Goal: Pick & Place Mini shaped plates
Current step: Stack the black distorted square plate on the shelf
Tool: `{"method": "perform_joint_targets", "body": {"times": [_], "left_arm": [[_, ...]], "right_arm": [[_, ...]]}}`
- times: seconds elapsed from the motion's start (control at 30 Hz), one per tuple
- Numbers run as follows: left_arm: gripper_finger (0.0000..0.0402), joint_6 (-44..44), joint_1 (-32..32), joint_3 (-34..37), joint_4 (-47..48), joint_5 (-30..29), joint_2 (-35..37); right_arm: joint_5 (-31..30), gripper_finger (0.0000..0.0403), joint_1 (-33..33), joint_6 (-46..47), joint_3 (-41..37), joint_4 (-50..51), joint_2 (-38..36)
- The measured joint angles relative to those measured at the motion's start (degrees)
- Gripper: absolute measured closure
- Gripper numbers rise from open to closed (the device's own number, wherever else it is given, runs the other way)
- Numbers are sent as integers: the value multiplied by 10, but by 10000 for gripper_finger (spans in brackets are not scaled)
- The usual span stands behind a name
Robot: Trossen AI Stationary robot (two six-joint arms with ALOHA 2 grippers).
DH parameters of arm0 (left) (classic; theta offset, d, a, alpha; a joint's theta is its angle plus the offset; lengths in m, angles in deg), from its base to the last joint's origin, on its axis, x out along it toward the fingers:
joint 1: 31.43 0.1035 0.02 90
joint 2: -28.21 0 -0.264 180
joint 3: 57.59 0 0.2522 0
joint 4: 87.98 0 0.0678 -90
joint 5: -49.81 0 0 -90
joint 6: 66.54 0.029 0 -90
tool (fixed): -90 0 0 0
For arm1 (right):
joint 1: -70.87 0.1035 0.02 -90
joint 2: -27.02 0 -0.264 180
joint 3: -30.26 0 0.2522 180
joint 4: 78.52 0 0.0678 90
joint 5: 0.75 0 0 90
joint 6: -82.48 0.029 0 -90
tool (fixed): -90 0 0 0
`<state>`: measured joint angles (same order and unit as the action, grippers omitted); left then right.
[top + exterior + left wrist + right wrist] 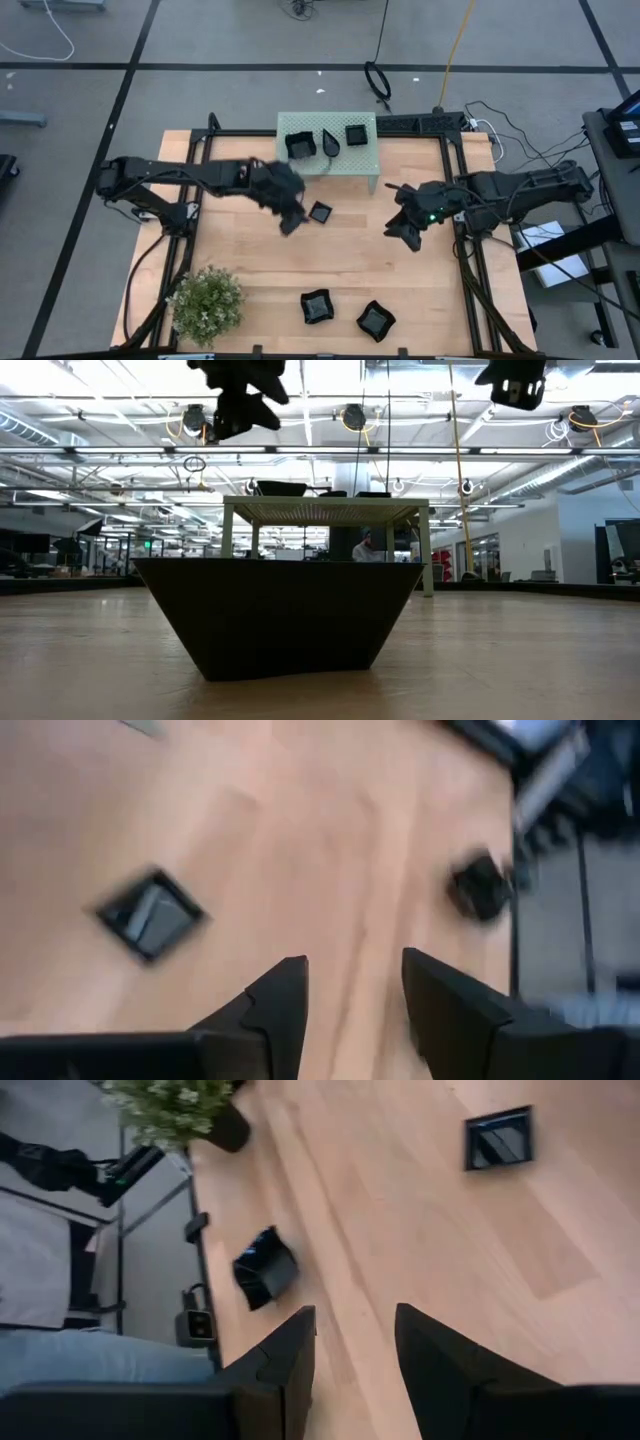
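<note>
A small square black plate (320,212) lies flat on the wooden table, seen too in the left wrist view (152,915) and the right wrist view (497,1138). My left gripper (290,217) hovers open just left of it, above the table (355,995). A wavy square plate (299,145), a teardrop plate (329,141) and a small square plate (356,134) sit on the mint-green stand (370,160). Two wavy plates (316,306) (375,320) rest near the near edge. My right gripper (405,232) (355,1335) hangs open over bare wood at the right.
A green bushy plant (207,300) stands at the near left corner. In the low view one wavy plate (278,615) fills the foreground before the stand (328,510). Black frame rails (455,200) border the table. The small square black plate lies between the two grippers.
</note>
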<state>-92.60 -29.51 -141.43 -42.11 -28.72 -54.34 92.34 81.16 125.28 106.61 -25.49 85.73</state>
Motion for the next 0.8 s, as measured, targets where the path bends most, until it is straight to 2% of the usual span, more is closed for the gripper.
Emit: {"method": "perform_joint_targets", "body": {"times": [0.1,0.17,0.27,0.33,0.43,0.8], "left_arm": [[236,34,-38,19,24,9,-8],[236,50,-59,32,6,10,-17],[236,66,-84,51,7,7,-21],[236,66,-98,61,-26,4,-33],[236,27,-122,81,-54,0,-54],[236,-121,-219,84,-237,-53,-183]], "right_arm": [[0,273,12,1,0,-16,4],[-5,273,16,1,0,-23,5],[-33,273,20,0,0,-24,6],[-52,273,20,-4,0,-23,7],[-63,273,20,-15,0,-27,7],[-59,273,22,-95,0,-21,7]]}}
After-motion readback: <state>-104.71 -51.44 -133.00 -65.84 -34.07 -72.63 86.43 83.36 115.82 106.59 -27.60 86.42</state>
